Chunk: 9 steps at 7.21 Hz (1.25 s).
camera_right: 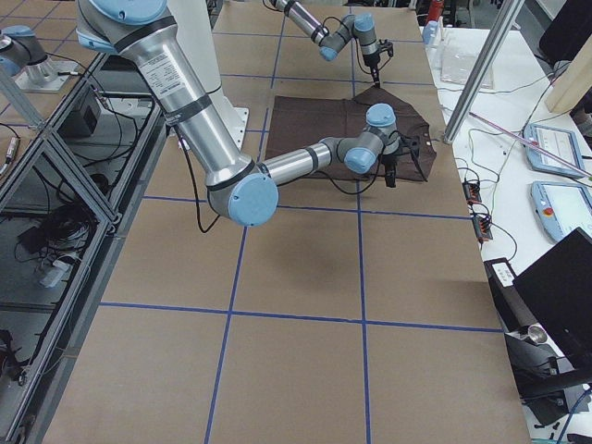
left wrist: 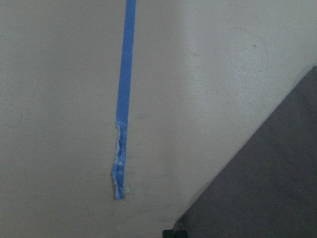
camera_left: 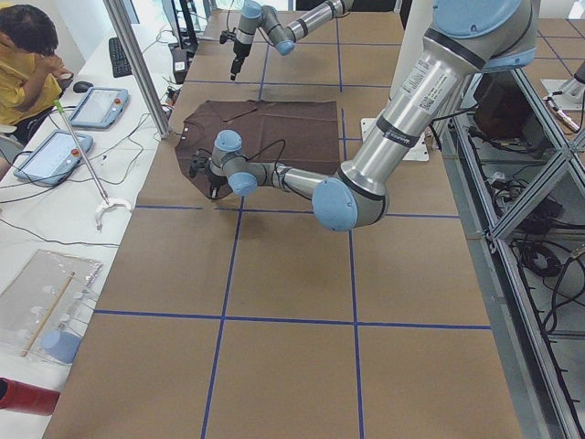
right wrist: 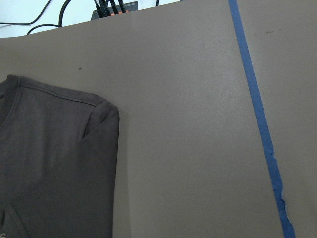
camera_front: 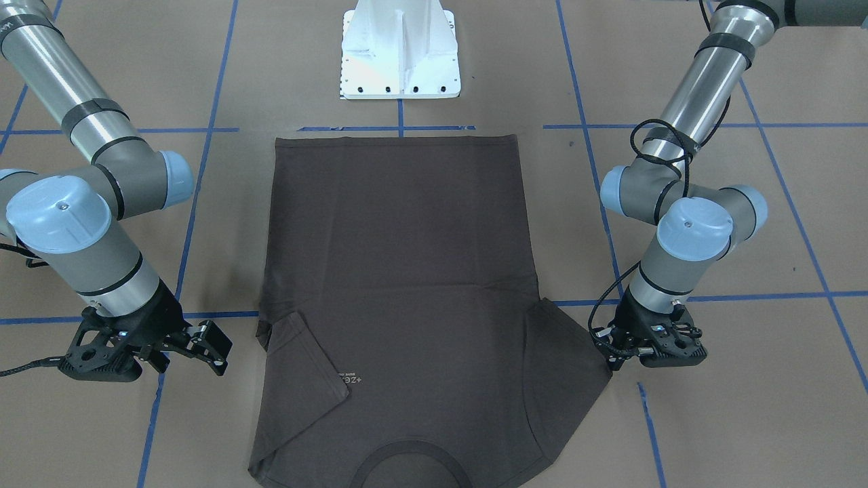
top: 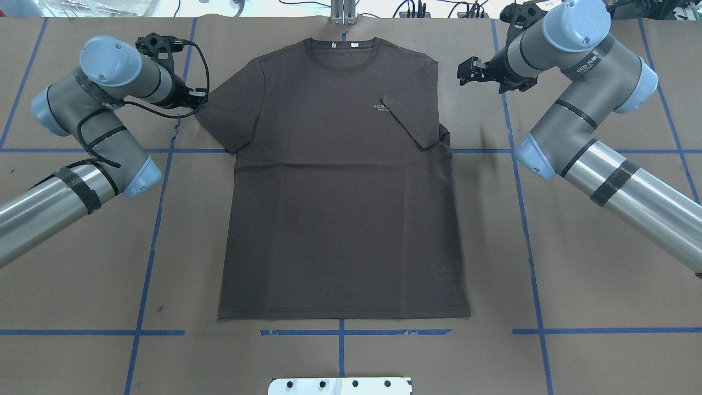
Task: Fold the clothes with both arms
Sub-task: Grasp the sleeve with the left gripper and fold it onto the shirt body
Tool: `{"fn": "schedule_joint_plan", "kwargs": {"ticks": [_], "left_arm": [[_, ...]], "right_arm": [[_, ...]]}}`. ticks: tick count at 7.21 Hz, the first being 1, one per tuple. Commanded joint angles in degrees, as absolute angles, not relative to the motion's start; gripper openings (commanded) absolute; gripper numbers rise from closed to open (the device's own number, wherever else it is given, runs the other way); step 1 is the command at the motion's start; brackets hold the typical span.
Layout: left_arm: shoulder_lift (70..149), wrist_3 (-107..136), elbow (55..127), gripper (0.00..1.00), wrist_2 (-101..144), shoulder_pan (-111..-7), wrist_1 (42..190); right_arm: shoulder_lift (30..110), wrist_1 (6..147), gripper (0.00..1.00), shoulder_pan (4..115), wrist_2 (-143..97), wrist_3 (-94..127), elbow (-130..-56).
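Observation:
The dark grey-brown T-shirt (top: 340, 208) lies flat on the table, collar (top: 343, 46) at the far edge. Its right-hand sleeve (top: 411, 123) is folded in over the chest lettering; it also shows in the front view (camera_front: 305, 366). My right gripper (top: 466, 68) is open, empty and raised beside that shoulder, clear of the cloth. My left gripper (top: 197, 101) is down at the tip of the spread-out sleeve (top: 230, 109). In the left wrist view its fingertips (left wrist: 174, 233) sit together on the sleeve's corner (left wrist: 277, 188). The right wrist view shows the bare shoulder (right wrist: 99, 129).
The table is covered in brown paper with blue tape lines (top: 159, 219). The white bolted pedestal (camera_front: 400, 54) stands at the hem side. An operator (camera_left: 27, 55) and tablets (camera_left: 50, 151) are beyond the far edge, with cables (right wrist: 111, 7) near the collar.

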<state>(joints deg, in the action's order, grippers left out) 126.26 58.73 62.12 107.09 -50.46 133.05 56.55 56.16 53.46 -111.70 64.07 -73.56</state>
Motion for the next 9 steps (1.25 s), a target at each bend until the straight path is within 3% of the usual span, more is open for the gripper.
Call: {"fn": "schedule_joint_plan", "kwargs": {"ticks": [1,3,9], "left_arm": [[128.5,59.4,62.9,0.0,108.7,-50.4,133.0],[130.2,74.6,63.8,0.0,108.6,-48.7,132.9],[139.8,78.4,57.0,0.0,102.7,-43.8,132.2]], "right_arm": [[56.6,56.2,1.0,53.4,-111.7,64.1,-73.5],[56.6,56.2,1.0,53.4,-111.7,64.2,-73.5],[56.6,56.2,1.0,53.3,-111.7,64.1,-73.0]]}}
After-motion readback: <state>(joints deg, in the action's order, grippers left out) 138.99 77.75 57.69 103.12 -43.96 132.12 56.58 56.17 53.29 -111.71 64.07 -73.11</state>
